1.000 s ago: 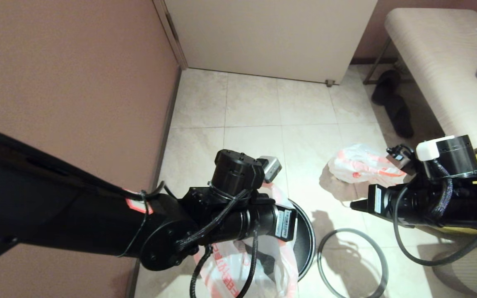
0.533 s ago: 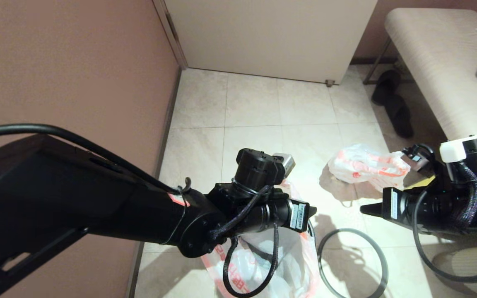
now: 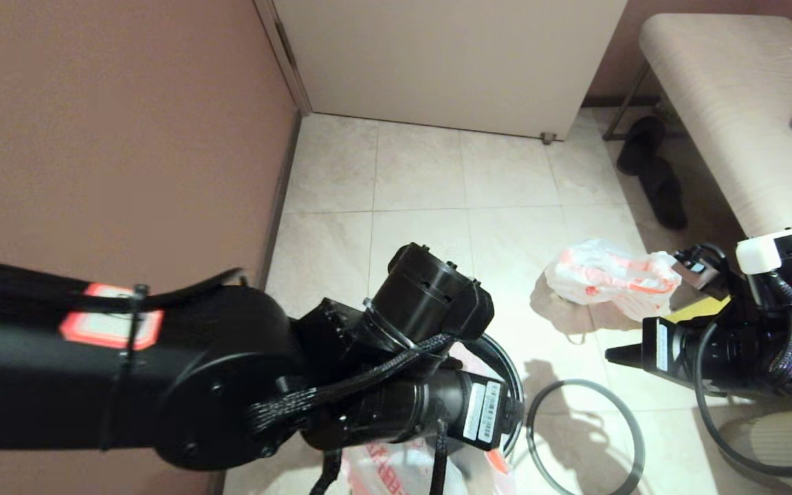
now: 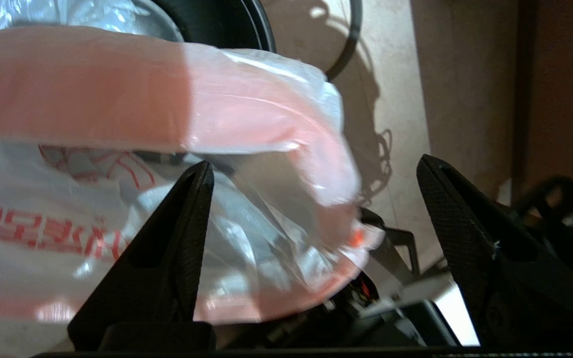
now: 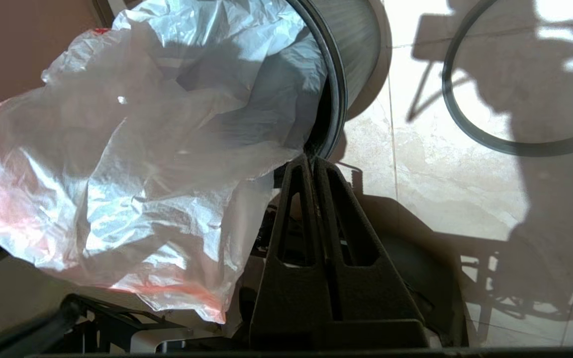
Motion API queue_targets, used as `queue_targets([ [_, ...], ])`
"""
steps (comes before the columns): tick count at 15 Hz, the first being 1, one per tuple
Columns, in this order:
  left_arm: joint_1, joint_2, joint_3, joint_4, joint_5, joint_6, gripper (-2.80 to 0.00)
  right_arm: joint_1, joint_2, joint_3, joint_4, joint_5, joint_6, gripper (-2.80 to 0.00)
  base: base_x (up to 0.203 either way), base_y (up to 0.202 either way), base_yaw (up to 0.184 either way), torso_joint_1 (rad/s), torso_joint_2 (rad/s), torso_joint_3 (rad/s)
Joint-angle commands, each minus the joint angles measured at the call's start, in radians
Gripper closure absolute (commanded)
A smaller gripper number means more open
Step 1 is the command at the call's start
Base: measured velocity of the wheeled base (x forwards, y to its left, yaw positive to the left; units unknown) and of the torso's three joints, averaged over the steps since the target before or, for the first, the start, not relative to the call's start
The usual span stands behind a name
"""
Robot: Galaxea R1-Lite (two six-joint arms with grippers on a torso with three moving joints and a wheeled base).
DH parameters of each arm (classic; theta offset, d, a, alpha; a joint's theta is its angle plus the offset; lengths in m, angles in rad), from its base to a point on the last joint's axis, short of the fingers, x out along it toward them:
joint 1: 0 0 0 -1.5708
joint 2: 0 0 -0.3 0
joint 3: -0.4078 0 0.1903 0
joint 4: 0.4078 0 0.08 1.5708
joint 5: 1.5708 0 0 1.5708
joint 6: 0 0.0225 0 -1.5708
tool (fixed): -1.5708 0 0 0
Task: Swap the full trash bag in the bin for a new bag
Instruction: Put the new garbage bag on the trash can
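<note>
The new bag (image 5: 132, 164), thin and white with a pink band, spills crumpled out of the mouth of the black bin (image 5: 353, 59). In the head view my left arm covers most of it; only a strip of the new bag (image 3: 396, 474) and an arc of the bin (image 3: 506, 375) show. My left gripper (image 4: 314, 166) is open, and the bag's pink mouth band (image 4: 276, 149) hangs loose between its fingers (image 4: 187, 238). The right gripper (image 3: 616, 354) is shut on nothing, hovering right of the bin. The full trash bag (image 3: 609, 275) lies bunched on the floor behind it.
The grey hoop (image 3: 636, 447) lies flat on the tiles right of the bin. A brown wall (image 3: 114, 137) runs close on the left. A padded bench (image 3: 733, 110) stands at the right, with dark shoes (image 3: 657, 179) beneath it. A yellow fabric bag (image 3: 702, 309) shows behind my right arm.
My left arm has risen slightly and its wrist has turned over the bin, now hiding most of the new bag. The right arm has drifted slightly right.
</note>
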Motion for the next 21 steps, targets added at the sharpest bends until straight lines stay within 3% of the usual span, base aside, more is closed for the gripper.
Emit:
queue_targets([
  [1,-0.026,-0.108,0.007,0.039,0.002,-0.026,-2.80,0.003,-0.017,0.013,0.002,0.000,0.003,0.00,0.000,0.000,0.000,0.000,0.00,0.000],
  [6,-0.036,-0.279,0.113,0.146,0.002,-0.085,-2.80,0.025,-0.035,0.011,0.044,-0.004,0.003,0.00,0.000,0.000,0.000,0.000,0.00,0.000],
  [7,-0.033,-0.285,0.146,0.165,0.002,-0.091,0.00,0.025,-0.034,0.013,0.044,-0.005,0.004,0.00,0.000,0.000,0.000,0.000,0.00,0.000],
  [13,-0.038,-0.514,0.374,0.201,0.001,-0.089,0.00,0.030,-0.026,0.019,0.040,-0.004,0.026,0.00,0.000,0.000,0.000,0.000,0.00,0.000],
  [15,-0.008,-0.435,0.383,0.187,-0.002,-0.078,0.00,0.067,-0.034,0.010,0.039,-0.004,0.036,0.00,0.000,0.000,0.000,0.000,0.00,0.000],
  [18,0.070,-0.224,0.350,0.063,-0.053,-0.007,0.00,0.196,-0.072,-0.062,0.083,-0.041,0.059,0.00,0.000,0.000,0.000,0.000,0.00,0.000],
  [21,0.093,-0.039,0.228,0.014,-0.107,0.036,0.00,0.238,-0.048,-0.153,0.141,-0.070,0.061,0.00,0.000,0.000,0.000,0.000,0.00,0.000],
])
